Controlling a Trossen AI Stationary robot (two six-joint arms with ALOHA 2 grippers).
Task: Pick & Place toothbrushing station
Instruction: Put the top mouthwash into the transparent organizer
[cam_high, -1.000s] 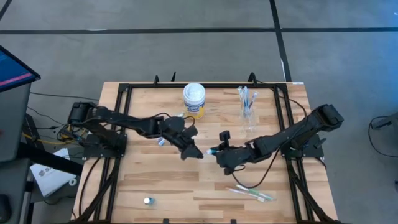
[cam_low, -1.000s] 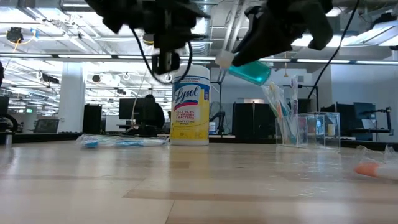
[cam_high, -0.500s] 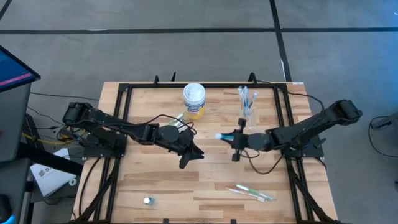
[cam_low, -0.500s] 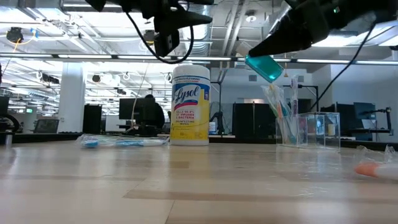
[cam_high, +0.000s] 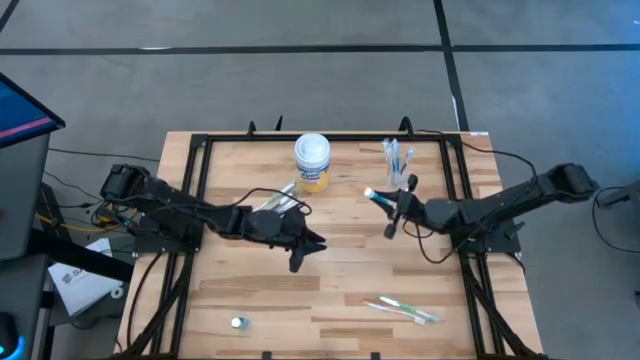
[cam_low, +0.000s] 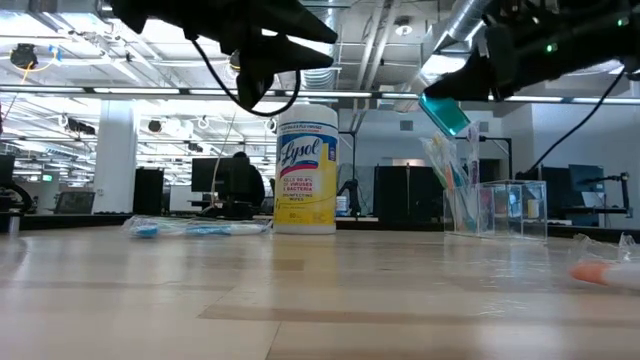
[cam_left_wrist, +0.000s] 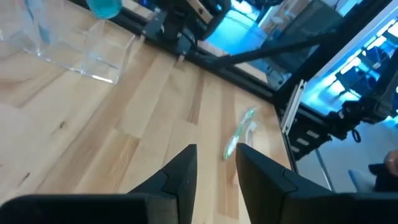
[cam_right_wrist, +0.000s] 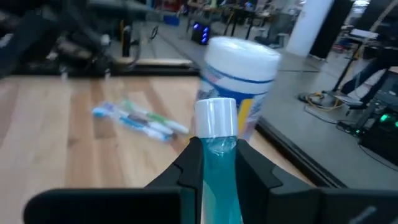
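The right gripper (cam_high: 393, 207) pinches the blue tube (cam_high: 378, 198) near the clear cup (cam_high: 400, 180) and should lower it slowly, while the left gripper (cam_left_wrist: 214, 165) holds nothing, its fingers a little apart.

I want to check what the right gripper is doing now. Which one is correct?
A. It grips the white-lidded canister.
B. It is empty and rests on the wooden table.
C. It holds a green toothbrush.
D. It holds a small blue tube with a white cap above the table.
D: the right gripper has its fingers closed on the small blue tube with a white cap, which the low view shows in the air above the table.
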